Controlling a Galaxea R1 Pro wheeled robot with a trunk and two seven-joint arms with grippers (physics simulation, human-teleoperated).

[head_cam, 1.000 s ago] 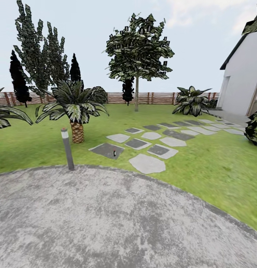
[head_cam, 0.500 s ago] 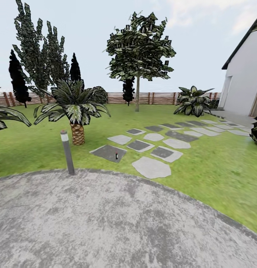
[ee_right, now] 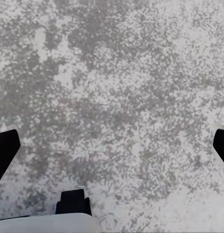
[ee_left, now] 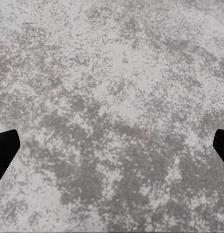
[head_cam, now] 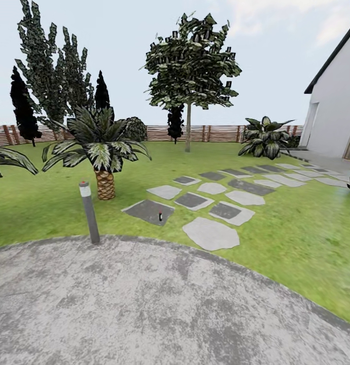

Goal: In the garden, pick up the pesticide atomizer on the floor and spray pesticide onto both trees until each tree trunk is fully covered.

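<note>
The pesticide atomizer (head_cam: 160, 216), a tiny dark bottle, stands upright on a dark stepping stone (head_cam: 147, 210) just past the pavement edge. One tree (head_cam: 190, 63) rises at the back of the lawn, its thin bare trunk (head_cam: 187, 133) in front of the fence. A second tall leafy tree (head_cam: 53, 71) stands at the back left, its trunk hidden behind a palm-like plant. My left gripper (ee_left: 112, 150) and right gripper (ee_right: 112, 150) both hang open over mottled grey pavement, nothing between their dark fingertips.
A grey bollard lamp (head_cam: 88, 213) stands at the pavement edge (head_cam: 144, 304). The palm-like plant (head_cam: 101, 152) is behind it. Pale stepping stones (head_cam: 211, 233) lead right toward a white house (head_cam: 334, 111). A slatted fence (head_cam: 215, 133) closes the lawn, with a broad-leaved bush (head_cam: 266, 138) before it.
The whole head picture has shifted: the camera has moved forward, so lamp, stones and atomizer sit a little lower and larger. Nothing in the garden itself has moved.
</note>
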